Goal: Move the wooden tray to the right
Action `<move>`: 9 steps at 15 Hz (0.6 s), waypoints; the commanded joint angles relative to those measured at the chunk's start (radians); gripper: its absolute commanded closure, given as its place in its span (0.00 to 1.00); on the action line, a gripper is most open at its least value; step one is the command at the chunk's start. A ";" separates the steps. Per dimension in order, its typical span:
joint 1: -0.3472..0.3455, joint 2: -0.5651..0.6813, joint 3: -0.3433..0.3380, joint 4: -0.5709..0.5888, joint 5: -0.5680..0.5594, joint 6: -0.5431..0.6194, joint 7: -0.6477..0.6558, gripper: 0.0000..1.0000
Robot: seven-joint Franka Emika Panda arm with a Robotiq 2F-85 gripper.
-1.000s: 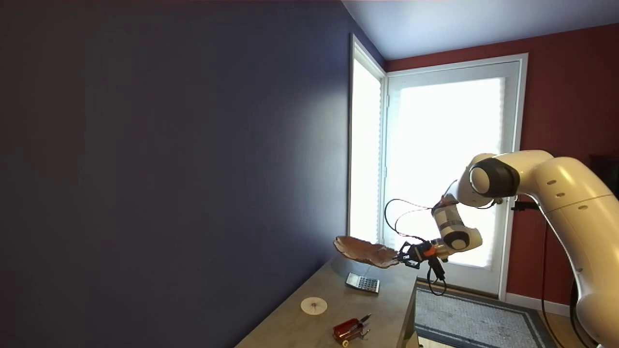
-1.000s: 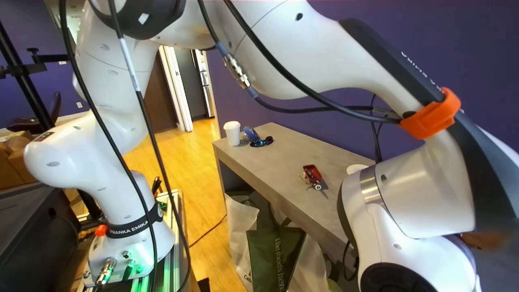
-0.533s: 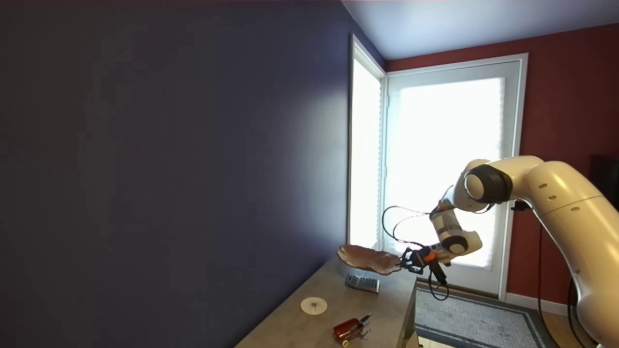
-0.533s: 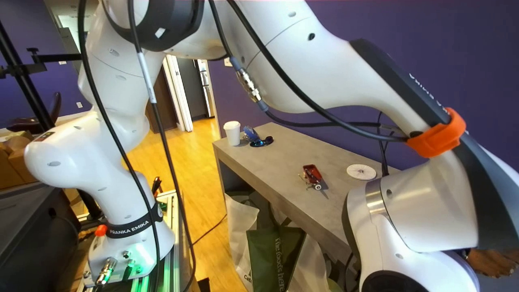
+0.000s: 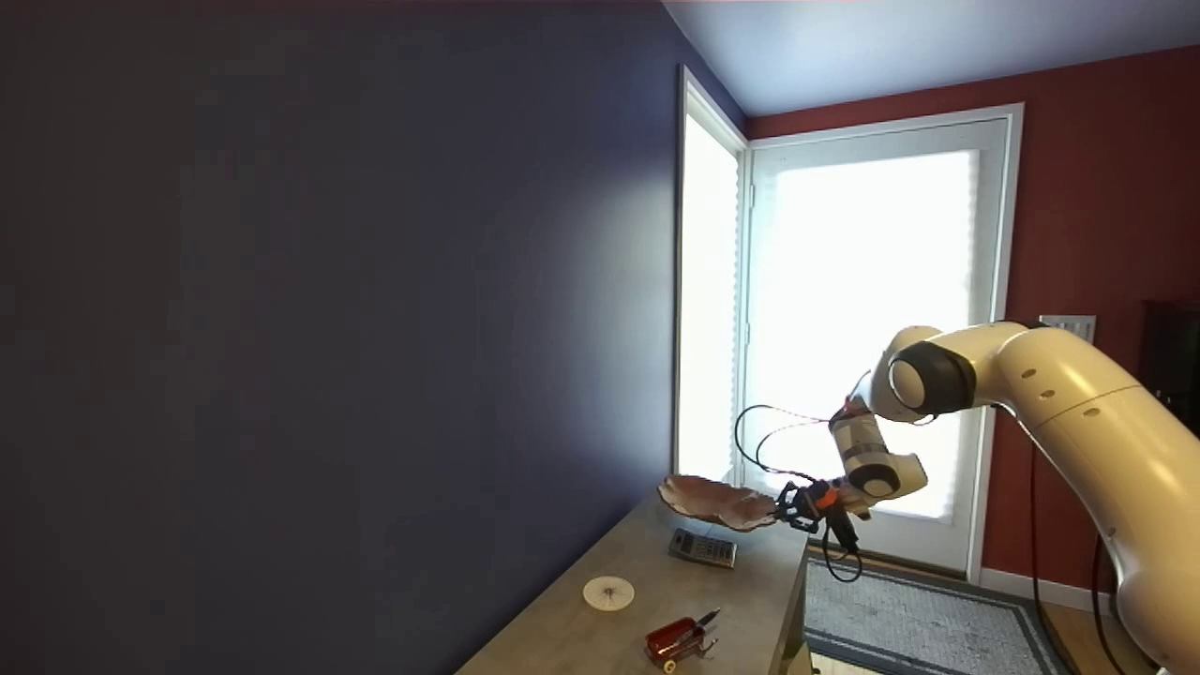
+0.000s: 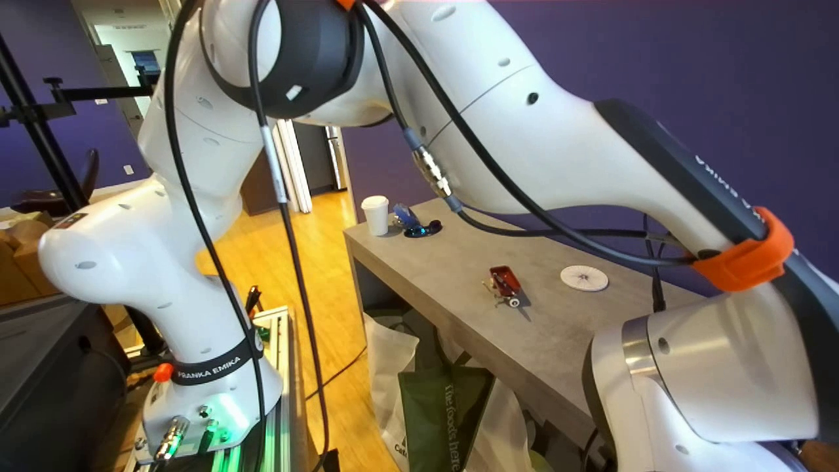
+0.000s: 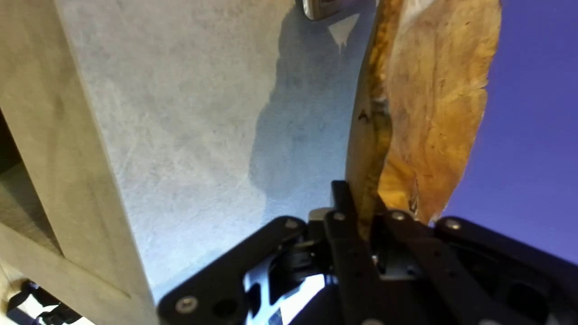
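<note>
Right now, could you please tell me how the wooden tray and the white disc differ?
The wooden tray is brown with an uneven edge; the white disc has an even, round one. The wooden tray is hollowed and larger, the white disc flat and small. The wooden tray is clamped in the gripper, while the white disc lies on the table. Both have curved outlines.

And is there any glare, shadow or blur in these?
In an exterior view, the window and door glare white; in the wrist view, the tray looks slightly blurred near the fingers, and a bluish shadow, likely its own, darkens the table.
</note>
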 commanded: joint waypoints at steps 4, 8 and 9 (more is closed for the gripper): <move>-0.024 0.101 0.003 0.141 0.041 -0.014 0.008 0.98; -0.024 0.134 0.002 0.176 0.017 -0.016 0.005 0.98; -0.023 0.140 0.003 0.182 0.015 -0.015 -0.001 0.98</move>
